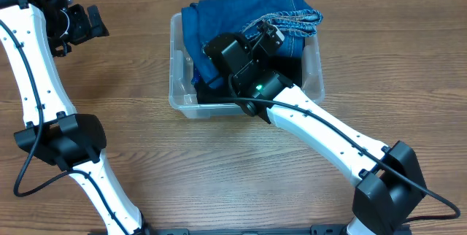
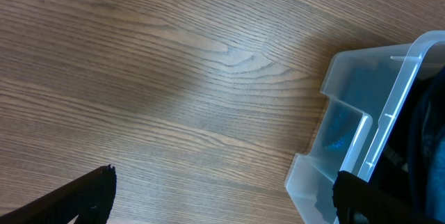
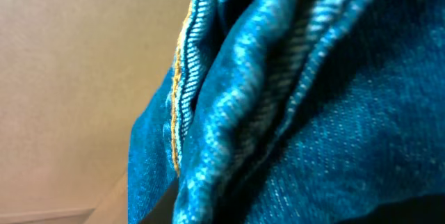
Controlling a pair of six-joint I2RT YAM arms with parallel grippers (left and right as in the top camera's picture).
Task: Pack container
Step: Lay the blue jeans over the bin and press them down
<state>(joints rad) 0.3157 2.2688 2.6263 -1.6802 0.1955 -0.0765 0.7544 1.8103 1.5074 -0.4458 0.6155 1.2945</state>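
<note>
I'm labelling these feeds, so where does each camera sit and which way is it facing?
Overhead: above the table, facing down on the container of jeans; both arms show.
Left wrist: faces down at table and container corner; its own fingertips show.
Right wrist: close against jeans; no fingers clearly visible.
Shared: overhead and left wrist both show the container.

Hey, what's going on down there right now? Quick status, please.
Status: left gripper open, over table beside container; right gripper on jeans inside container, grip unclear; jeans spill over far rim.
</note>
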